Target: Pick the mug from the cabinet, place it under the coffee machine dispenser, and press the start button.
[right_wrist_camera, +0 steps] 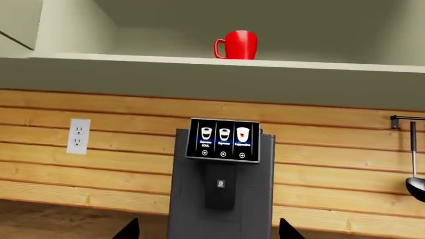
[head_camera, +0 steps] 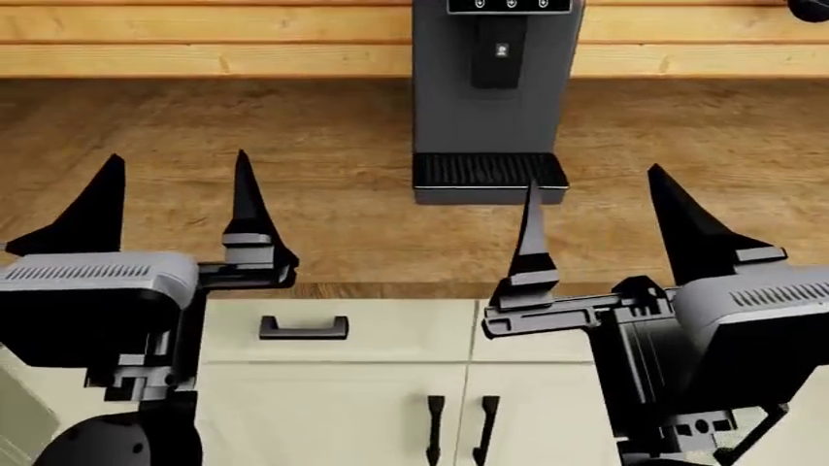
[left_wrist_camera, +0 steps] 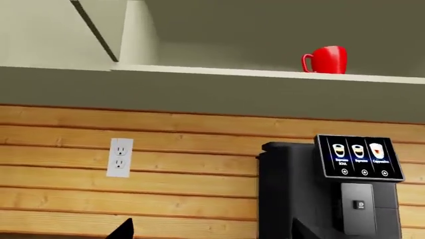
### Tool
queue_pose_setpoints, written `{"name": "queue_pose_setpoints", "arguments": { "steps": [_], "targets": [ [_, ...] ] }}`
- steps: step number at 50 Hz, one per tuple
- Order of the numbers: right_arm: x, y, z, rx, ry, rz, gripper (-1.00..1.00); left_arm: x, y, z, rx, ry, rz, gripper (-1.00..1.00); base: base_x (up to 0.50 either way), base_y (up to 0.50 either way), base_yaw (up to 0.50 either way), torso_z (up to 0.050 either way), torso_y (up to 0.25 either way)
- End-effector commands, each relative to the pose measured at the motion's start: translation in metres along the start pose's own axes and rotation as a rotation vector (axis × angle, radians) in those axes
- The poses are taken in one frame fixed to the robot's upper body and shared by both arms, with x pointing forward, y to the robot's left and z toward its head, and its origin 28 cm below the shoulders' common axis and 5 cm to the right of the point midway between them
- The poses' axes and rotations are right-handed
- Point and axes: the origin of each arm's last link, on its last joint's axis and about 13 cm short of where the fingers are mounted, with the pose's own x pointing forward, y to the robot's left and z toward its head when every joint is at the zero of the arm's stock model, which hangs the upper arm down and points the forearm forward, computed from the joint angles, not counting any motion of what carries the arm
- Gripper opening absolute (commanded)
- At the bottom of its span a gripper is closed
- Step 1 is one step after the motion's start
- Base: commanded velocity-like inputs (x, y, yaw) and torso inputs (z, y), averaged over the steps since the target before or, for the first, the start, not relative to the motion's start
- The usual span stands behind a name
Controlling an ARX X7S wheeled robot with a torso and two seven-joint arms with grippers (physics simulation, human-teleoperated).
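Observation:
The red mug stands upright on the open cabinet shelf, its handle to the side, straight above the coffee machine. The dispenser juts from the machine's front below the lit screen with its button icons. Under it lies the slotted drip tray, with nothing on it. My left gripper and right gripper both stand open and empty over the counter's front edge, well short of the machine and far below the mug.
A wooden counter runs under the machine, with cream drawers and doors below. A wall socket sits on the plank wall. An open cabinet door hangs near the shelf. A ladle hangs at the far right.

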Motion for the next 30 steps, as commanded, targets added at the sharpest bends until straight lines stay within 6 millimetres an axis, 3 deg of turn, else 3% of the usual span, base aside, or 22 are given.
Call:
{"name": "queue_pose_setpoints", "arguments": {
  "steps": [1, 3, 6, 8, 11, 15, 17, 18, 19, 30],
  "targets": [
    [-0.001, 0.000, 0.002, 0.007, -0.008, -0.007, 1.00, -0.001, -0.002, -0.003, 0.010, 0.012, -0.009, 1.00, 0.12, 0.50, 0.00, 0.000, 0.000],
    [-0.001, -0.001, 0.004, 0.010, -0.011, -0.013, 1.00, 0.000, -0.002, -0.004, -0.002, 0.025, -0.003, 1.00, 0.12, 0.50, 0.00, 0.000, 0.000],
    [0.022, -0.009, 0.031, -0.005, -0.038, -0.032, 1.00, 0.093, -0.013, -0.011, -0.072, 0.083, 0.163, 1.00, 0.08, 0.33, 0.00, 0.000, 0.000],
    [0.031, -0.010, 0.047, -0.017, -0.047, -0.035, 1.00, 0.129, -0.018, -0.017, -0.083, 0.104, 0.194, 1.00, 0.00, 0.00, 0.00, 0.000, 0.000],
    [0.042, -0.011, 0.065, -0.038, -0.067, -0.037, 1.00, 0.163, -0.020, -0.034, -0.052, 0.128, 0.208, 1.00, 0.00, 0.00, 0.00, 0.000, 0.000],
    [0.052, -0.012, 0.086, -0.059, -0.095, -0.037, 1.00, 0.195, -0.016, -0.064, -0.099, 0.304, 0.259, 1.00, 0.00, 0.00, 0.00, 0.000, 0.000],
    [0.055, -0.012, 0.095, -0.063, -0.128, -0.028, 1.00, 0.214, -0.014, -0.066, -0.123, 0.340, 0.262, 1.00, 0.40, 0.00, 0.00, 0.000, 0.000],
    [0.055, -0.012, 0.100, -0.064, -0.137, -0.021, 1.00, 0.219, -0.014, -0.067, -0.116, 0.345, 0.252, 1.00, 0.50, 0.00, 0.00, 0.000, 0.000],
    [0.056, -0.013, 0.106, -0.067, -0.145, -0.015, 1.00, 0.209, -0.012, -0.085, -0.097, 0.458, 0.251, 1.00, 0.50, 0.00, 0.00, 0.000, 0.000],
    [0.049, -0.010, 0.164, -0.141, -0.215, 0.016, 1.00, 0.209, -0.001, -0.086, -0.156, 0.443, 0.224, 1.00, 0.50, 0.00, 0.00, 0.000, 0.000]
  ]
}}
